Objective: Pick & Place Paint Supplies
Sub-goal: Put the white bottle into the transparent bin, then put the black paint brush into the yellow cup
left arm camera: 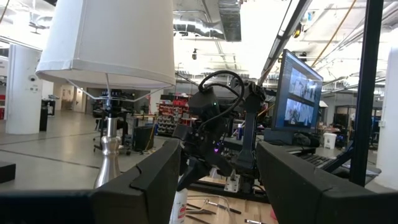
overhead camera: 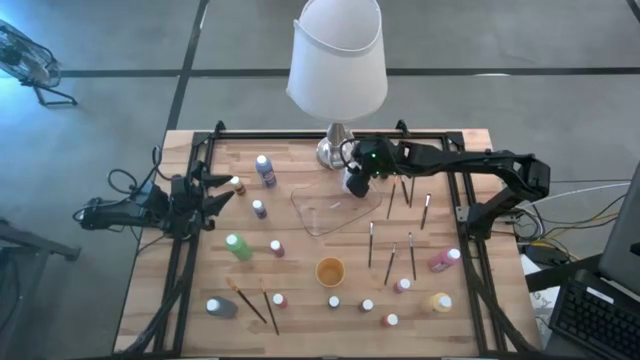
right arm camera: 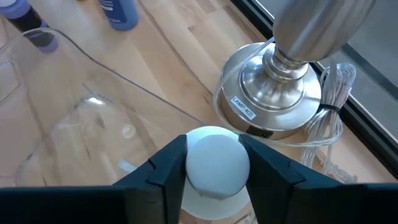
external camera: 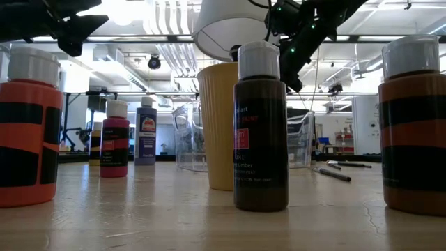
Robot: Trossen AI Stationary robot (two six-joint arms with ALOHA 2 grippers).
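Note:
My right gripper (overhead camera: 357, 184) reaches in from the table's right and is shut on a white-capped white paint bottle (right arm camera: 214, 163). The bottle is at the far right corner of the clear tray (overhead camera: 328, 212), next to the lamp base (right arm camera: 273, 99). My left gripper (overhead camera: 220, 190) waits open at the table's left side, touching nothing. Other bottles stand upright on the table: purple (overhead camera: 265, 170), green (overhead camera: 238, 247), pink (overhead camera: 443, 260), yellow (overhead camera: 440, 302). Thin dark brushes (overhead camera: 410, 195) lie flat to the right of the tray, and more (overhead camera: 255, 300) lie at the near left. My right gripper pinches the bottle's white cap (right arm camera: 214, 163) between its two fingers, one on each side. The fingers (right arm camera: 165, 174) slant down from the table's right. The bottle stands upright below them (left arm camera: 180, 205). Its bottom is out of sight, so I cannot tell whether it rests on anything.
A lamp with a white shade (overhead camera: 337, 60) stands at the far middle, its cord (right arm camera: 323, 130) coiled beside the base. A small orange cup (overhead camera: 330, 270) stands near the tray. Small bottles (overhead camera: 367, 305) dot the near edge. A dark frame (overhead camera: 470, 200) borders the table.

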